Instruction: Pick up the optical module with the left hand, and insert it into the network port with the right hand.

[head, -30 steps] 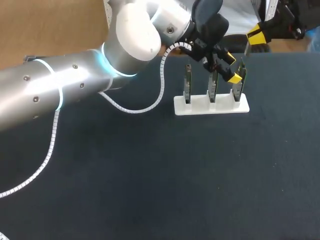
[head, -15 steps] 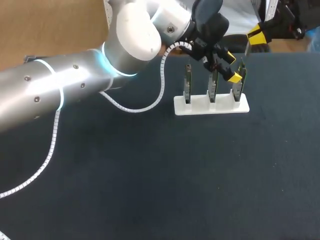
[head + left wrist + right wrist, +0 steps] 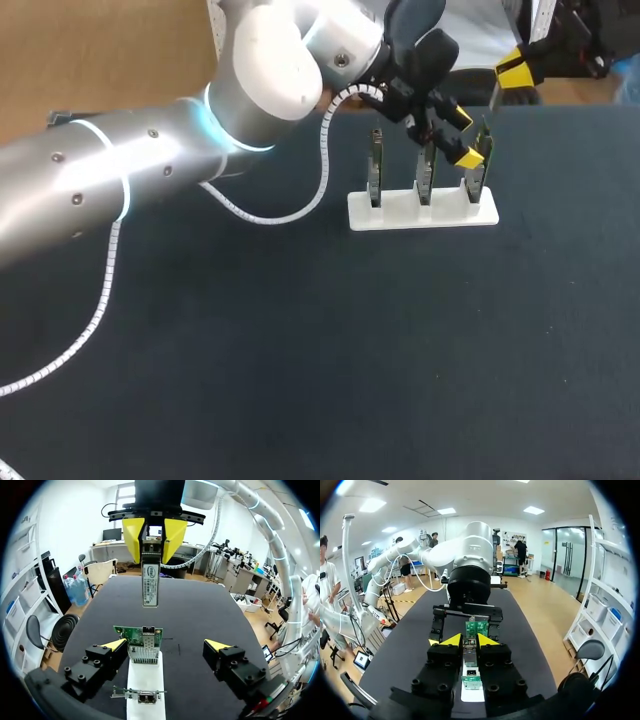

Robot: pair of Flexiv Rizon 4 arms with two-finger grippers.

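Observation:
The optical module (image 3: pixel 150 582), a slim metal bar with a label, hangs upright in my right gripper (image 3: pixel 154 535), which is shut on its upper end. In the right wrist view the module (image 3: pixel 470 664) sits between the yellow tips of that gripper (image 3: pixel 470 640). Just below it stands a green network card (image 3: pixel 142 639) with its metal port cage (image 3: pixel 145 652), on a white stand (image 3: pixel 420 213). My left gripper (image 3: pixel 462 135) is open, with its fingers on either side of that card's end of the stand and nothing held. My right gripper (image 3: pixel 512 70) hovers above the rightmost card (image 3: pixel 478 165).
The white stand holds three upright cards; the other two (image 3: pixel 375 170) (image 3: pixel 425 172) stand left of the one under the module. My left arm (image 3: pixel 150 180) and its coiled cable (image 3: pixel 100 300) stretch across the left of the dark table (image 3: pixel 400 350).

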